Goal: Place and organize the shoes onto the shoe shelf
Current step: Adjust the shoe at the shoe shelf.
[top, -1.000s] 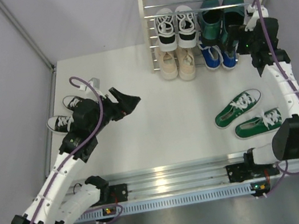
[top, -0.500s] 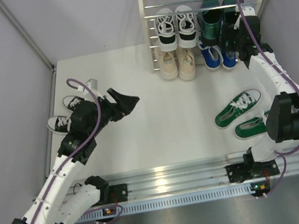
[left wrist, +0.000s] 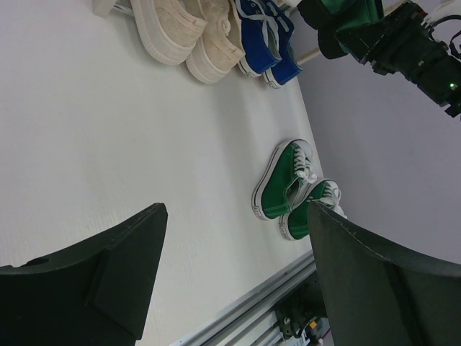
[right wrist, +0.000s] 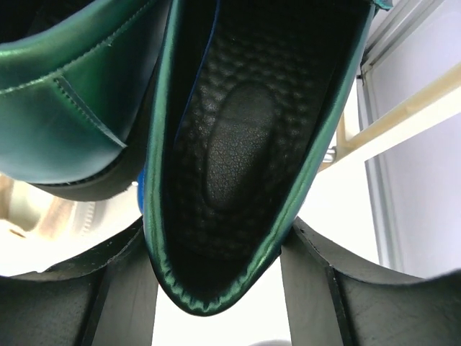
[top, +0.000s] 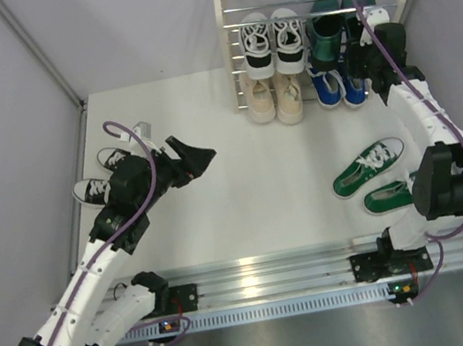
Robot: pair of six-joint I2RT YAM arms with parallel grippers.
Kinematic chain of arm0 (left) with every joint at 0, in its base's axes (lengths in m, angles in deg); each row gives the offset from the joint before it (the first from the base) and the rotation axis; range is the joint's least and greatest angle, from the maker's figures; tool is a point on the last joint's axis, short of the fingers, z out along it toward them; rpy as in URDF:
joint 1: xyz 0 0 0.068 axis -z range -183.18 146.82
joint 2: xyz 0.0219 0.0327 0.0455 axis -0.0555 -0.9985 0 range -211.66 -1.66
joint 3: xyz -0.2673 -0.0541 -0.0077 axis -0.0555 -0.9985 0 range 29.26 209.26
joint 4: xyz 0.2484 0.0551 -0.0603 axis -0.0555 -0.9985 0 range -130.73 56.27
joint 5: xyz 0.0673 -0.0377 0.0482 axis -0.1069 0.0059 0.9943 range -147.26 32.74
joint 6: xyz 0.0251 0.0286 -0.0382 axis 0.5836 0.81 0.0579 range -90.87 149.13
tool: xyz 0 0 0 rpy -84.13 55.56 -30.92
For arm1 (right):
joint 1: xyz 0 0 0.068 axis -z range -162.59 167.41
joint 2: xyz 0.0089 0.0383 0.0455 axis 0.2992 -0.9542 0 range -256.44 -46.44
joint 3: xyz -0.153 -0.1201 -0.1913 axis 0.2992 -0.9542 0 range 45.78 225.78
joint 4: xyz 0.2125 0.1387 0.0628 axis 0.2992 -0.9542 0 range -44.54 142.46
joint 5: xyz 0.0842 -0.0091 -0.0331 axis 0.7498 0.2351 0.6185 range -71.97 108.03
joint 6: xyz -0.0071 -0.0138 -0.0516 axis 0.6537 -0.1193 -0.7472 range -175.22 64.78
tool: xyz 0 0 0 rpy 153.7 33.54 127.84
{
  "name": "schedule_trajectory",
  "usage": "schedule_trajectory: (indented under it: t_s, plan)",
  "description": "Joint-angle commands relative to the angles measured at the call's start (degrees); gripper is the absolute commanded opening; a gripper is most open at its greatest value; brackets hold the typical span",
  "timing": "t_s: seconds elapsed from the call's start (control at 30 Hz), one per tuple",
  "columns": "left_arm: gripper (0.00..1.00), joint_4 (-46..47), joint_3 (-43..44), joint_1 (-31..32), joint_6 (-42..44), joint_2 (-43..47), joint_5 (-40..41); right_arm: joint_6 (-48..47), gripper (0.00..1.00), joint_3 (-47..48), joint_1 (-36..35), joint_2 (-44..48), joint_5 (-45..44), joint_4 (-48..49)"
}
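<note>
Right end effector (right wrist: 216, 245) grips the heel of the green dress shoe (right wrist: 245, 144), toe pointing deep into the shoe shelf (top: 222, 13).

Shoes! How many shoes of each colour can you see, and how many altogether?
black-and-white sneakers: 4
beige lace-ups: 2
blue sneakers: 2
green sneakers: 2
dark green dress shoes: 2
Total: 12 shoes
</note>
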Motion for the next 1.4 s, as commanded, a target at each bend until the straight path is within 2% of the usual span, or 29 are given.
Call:
schedule_trajectory:
  t_s: [0.0,0.4,0.63,1.03,1.37]
  plan:
    - [0.84,1.50,0.61,-0.30,0.51,0.20,0.23,-8.01,0.20,4.63,0.44,0.20,4.52,2.86]
    - [0.84,1.41,-0.44,-0.30,0.34,1.34,0.58,-12.76,0.11,13.51,1.84,-4.37,10.93,-5.49]
    - [0.84,1.50,-0.44,-0.39,0.51,1.08,0.32,-14.52,0.10,17.46,3.16,-6.48,17.43,-8.48]
    - [0.84,1.50,-0.26,-0.30,0.51,0.73,-0.20,-12.76,0.11,23.44,4.39,-9.74,16.74,-8.84]
    - [0.84,1.85,-0.18,-0.30,0.51,0.38,-1.00,-17.50,0.09,28.63,4.48,-13.16,26.93,-16.04]
